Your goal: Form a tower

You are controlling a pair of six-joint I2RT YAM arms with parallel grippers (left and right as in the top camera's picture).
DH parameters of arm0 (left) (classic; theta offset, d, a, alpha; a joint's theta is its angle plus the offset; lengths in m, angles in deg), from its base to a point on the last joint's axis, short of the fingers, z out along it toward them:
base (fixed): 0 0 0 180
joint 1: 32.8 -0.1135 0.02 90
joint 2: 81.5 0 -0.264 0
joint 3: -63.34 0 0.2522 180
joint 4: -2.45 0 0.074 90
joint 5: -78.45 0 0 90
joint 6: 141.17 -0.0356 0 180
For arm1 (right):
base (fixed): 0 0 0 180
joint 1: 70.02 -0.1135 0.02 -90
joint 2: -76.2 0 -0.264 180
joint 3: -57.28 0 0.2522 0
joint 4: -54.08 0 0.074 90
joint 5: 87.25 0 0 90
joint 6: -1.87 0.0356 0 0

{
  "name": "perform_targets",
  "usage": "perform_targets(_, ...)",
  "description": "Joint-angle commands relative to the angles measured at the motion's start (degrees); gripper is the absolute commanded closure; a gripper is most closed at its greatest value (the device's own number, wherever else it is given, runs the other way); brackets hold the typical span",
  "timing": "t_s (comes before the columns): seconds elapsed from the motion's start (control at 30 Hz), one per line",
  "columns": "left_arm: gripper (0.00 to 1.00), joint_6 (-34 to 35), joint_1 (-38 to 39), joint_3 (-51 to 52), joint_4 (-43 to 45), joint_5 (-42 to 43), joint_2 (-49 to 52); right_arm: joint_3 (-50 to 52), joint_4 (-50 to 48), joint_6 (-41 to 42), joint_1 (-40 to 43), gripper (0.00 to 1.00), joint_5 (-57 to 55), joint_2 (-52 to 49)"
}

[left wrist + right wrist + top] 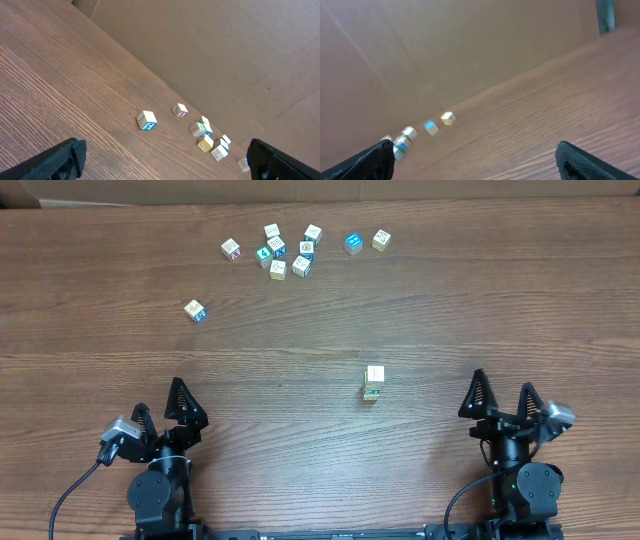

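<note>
Mid-table: tower (373,383) stands alone, nearer the right gripper (503,398) | Far side: loose cubes (277,247) clustered behind and left of it | Left: single cube (195,310) apart, ahead of left gripper (160,408) | Near edge of table (450,300): grippers well apart

The counter (450,310) was brown woodgrain; the tower (374,383) cream and yellow; one cube (353,243) bright blue.
</note>
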Motion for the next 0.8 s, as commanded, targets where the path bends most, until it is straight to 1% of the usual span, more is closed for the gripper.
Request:
perform_targets(0.0, 0.01, -1.09, 0.31, 0.22, 0.07, -0.33, -0.61, 0.61, 0.04, -14.05, 0.39, 0.0, 3.3, 0.63)
perform_targets(0.07, 0.0, -1.09, 0.31, 0.22, 0.07, -0.33, -0.61, 0.61, 0.17, -16.33, 0.39, 0.0, 4.37, 0.63)
perform_targets(0.37, 0.0, -1.09, 0.31, 0.22, 0.07, -0.33, -0.61, 0.61, 0.33, -16.61, 0.39, 0.0, 4.57, 0.63)
perform_targets(0.53, 0.01, -1.09, 0.31, 0.22, 0.07, -0.33, -0.61, 0.61, 0.37, -19.54, 0.39, 0.0, 5.22, 0.63)
perform_targets(0.77, 0.0, -1.09, 0.31, 0.22, 0.07, -0.33, -0.61, 0.61, 0.35, -19.52, 0.39, 0.0, 5.2, 0.63)
